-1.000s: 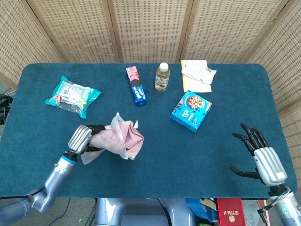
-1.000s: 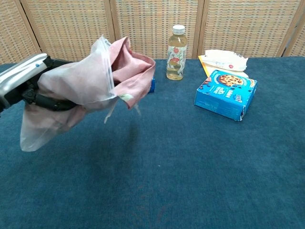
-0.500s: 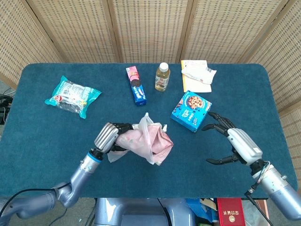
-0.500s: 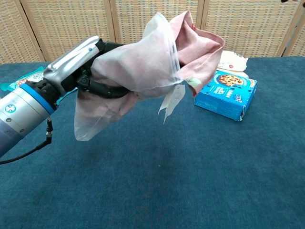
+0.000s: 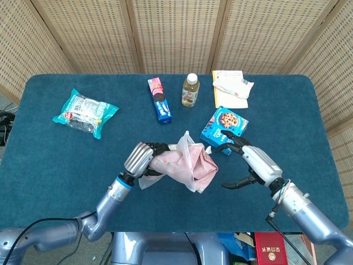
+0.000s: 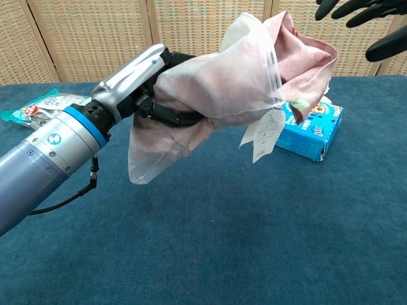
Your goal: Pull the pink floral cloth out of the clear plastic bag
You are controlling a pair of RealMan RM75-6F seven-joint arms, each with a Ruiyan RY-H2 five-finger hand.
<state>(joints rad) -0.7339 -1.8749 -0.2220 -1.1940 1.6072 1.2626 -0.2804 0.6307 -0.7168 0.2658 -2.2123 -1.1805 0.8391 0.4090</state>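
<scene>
My left hand [image 5: 142, 159] [image 6: 141, 82] grips the clear plastic bag [image 5: 185, 155] [image 6: 210, 95] and holds it up above the table, mouth pointing right. The pink floral cloth [image 5: 205, 167] [image 6: 305, 54] bulges out of the bag's mouth, with a white tag [image 6: 262, 136] dangling below. My right hand [image 5: 253, 164] is open with fingers spread, just right of the cloth and apart from it. In the chest view only its dark fingertips [image 6: 356, 9] show at the top right, above the cloth.
A blue cookie box [image 5: 224, 126] [image 6: 311, 127] lies behind the cloth. Further back stand a drink bottle [image 5: 190, 90], a blue biscuit pack [image 5: 159, 100] and a white and yellow packet [image 5: 231, 87]. A teal snack bag [image 5: 84, 112] lies at the far left.
My left hand has carried the bag and cloth rightward and higher. My right hand has swung in from the right front edge to just beside the cloth, still open.
</scene>
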